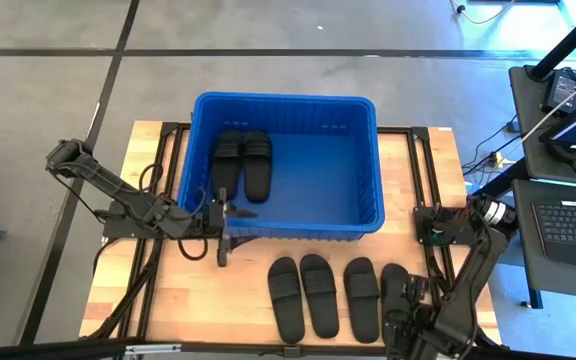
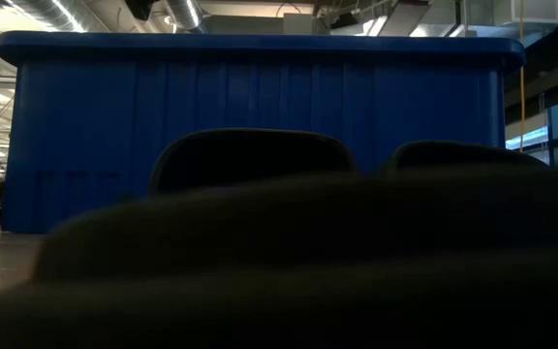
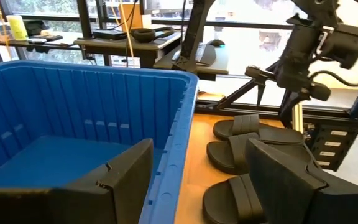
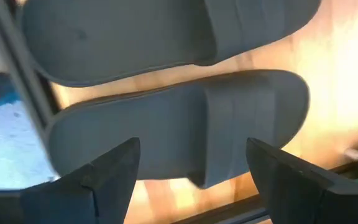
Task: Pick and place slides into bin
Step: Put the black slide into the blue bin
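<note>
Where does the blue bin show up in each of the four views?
High view: the blue bin sits top centre, two slides inside at its left end.
Low view: its wall fills the background behind blurred dark shapes.
Left wrist view: its interior and near rim fill the left half.
Right wrist view: not clearly in it.
Shared landmark: the row of slides on the table beside the bin.
</note>
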